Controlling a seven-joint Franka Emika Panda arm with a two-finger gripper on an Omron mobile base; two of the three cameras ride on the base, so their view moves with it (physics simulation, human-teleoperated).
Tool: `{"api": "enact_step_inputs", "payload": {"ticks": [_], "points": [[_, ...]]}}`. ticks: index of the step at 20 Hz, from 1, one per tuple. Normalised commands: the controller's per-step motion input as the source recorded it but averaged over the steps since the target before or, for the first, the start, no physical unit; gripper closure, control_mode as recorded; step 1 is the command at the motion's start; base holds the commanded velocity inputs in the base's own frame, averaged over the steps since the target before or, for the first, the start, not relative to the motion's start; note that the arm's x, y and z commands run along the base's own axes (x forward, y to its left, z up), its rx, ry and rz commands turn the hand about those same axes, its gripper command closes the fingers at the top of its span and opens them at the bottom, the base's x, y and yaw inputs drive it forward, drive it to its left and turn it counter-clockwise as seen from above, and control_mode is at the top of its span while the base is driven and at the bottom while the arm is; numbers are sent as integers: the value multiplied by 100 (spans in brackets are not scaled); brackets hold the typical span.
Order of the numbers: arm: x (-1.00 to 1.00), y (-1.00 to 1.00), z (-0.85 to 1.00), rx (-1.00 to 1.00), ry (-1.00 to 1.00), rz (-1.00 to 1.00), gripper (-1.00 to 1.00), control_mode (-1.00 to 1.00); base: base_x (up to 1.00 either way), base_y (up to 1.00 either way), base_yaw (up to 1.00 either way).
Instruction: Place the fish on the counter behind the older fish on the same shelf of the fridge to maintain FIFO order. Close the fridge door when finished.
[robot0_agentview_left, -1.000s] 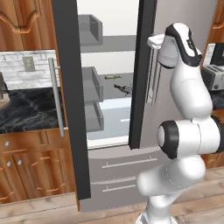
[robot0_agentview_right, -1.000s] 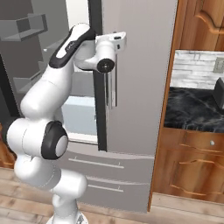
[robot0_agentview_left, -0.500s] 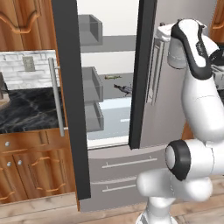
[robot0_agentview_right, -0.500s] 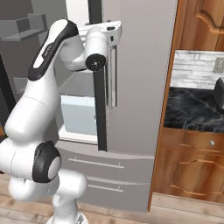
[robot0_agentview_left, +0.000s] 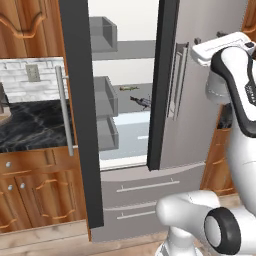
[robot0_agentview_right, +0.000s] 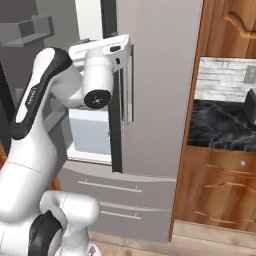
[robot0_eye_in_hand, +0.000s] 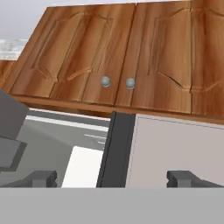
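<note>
The fridge (robot0_agentview_left: 200, 125) stands with only its left door open, its right door edge (robot0_agentview_left: 161, 85) dark. Two fish lie inside on the grey shelf (robot0_agentview_left: 131, 111): a greenish fish (robot0_agentview_left: 129, 88) farther back and a darker fish (robot0_agentview_left: 141, 101) nearer the front. The black marble counter (robot0_agentview_left: 30, 125) is to the left of the fridge. My gripper (robot0_agentview_left: 197, 42) is high up in front of the right door's top (robot0_agentview_right: 129, 50), well above both fish. In the hand view its fingertips (robot0_eye_in_hand: 41, 178) stand wide apart and the gripper (robot0_eye_in_hand: 112, 178) is open with nothing between them.
The open left door (robot0_agentview_left: 77, 115) with its bar handle (robot0_agentview_left: 64, 112) juts toward me. Grey door bins (robot0_agentview_left: 102, 95) hang inside. Wooden upper cabinets (robot0_eye_in_hand: 118, 57) sit above the fridge. A second counter (robot0_agentview_right: 225, 125) and wooden cabinets flank the fridge on the right.
The arm has drawn the hand back, away from the fridge and the right door's handle. The fingers stayed apart. The fish and doors have not moved.
</note>
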Motion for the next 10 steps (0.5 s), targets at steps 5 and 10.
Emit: {"api": "enact_step_inputs", "payload": {"ticks": [5, 10], "points": [[-100, 57, -4, -31, -16, 0, -100, -100, 0, 0, 0], [-69, 57, -65, -29, -13, 7, -100, -100, 0, 0, 0]]}}
